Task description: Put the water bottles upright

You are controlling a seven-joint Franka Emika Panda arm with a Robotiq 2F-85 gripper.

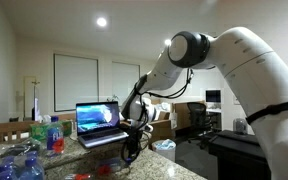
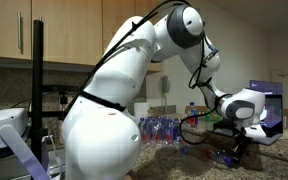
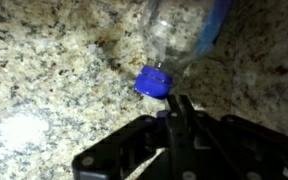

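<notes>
While the gripper (image 3: 179, 108) hangs low with its fingers pressed together and nothing between them, it cannot take hold of anything, so the jaws must spread first. Just ahead of it in the wrist view, a water bottle (image 3: 179, 35) lies on its side on the speckled stone bench (image 3: 44, 60). Its blue cap (image 3: 154, 80) points back toward the fingertips, near them but not touching.

The step in hand looks like the approach to this bottle. To do it well, open wide and travel past the cap, then close across the clear body, where the hold is broad. The cap is small and would likely twist out. Thin plastic probably dents, so squeeze gently. Lift before turning, so the base swings down freely.

In an exterior view the open laptop (image 1: 97, 118) stands close beside the gripper (image 1: 132, 138), so choose a bare patch of bench away from it.
</notes>
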